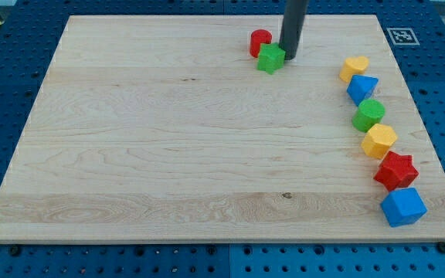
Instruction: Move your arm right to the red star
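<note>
Red star [395, 170] lies near the view's right edge of the pale, grained wooden board [168, 131], second from the bottom in a curved row of six matte blocks. From the view's top that row runs: yellow heart [354, 67], blue triangular block [362, 88], green round block [369, 114], yellow hexagon [378, 140], then the star, then a blue cube [402, 206] at the bottom. The star's points touch or nearly touch the hexagon above and the cube below.

The arm carries no fingers, only a smooth dark rod ending in my tip [290, 59]. The tip sits near the board's top edge, just right of a green star-shaped block [270, 58], touching it or nearly so. A red cylinder [260, 42] stands just up and left of that green block. The tip is well apart from the red star, far up and to its left.

A blue perforated table [6, 93] surrounds the board.
</note>
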`<state>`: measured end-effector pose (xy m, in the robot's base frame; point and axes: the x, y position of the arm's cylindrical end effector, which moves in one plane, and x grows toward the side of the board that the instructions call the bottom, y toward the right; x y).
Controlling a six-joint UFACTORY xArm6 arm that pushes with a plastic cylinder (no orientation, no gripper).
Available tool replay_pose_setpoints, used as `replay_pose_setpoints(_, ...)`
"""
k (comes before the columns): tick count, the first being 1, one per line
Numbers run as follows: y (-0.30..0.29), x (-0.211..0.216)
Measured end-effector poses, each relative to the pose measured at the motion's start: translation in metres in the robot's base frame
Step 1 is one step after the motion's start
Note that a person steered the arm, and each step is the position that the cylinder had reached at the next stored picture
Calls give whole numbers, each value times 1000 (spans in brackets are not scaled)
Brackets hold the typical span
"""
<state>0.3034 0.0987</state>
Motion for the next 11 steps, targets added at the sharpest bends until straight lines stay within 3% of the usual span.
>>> replay_pose_setpoints(2,22,-15)
replay_pose_setpoints(3,56,-48)
replay_pose_setpoints(4,119,-41)
replay_pose_setpoints(6,178,76)
replay_pose_setpoints(9,182,238)
replay_pose_setpoints(11,151,252)
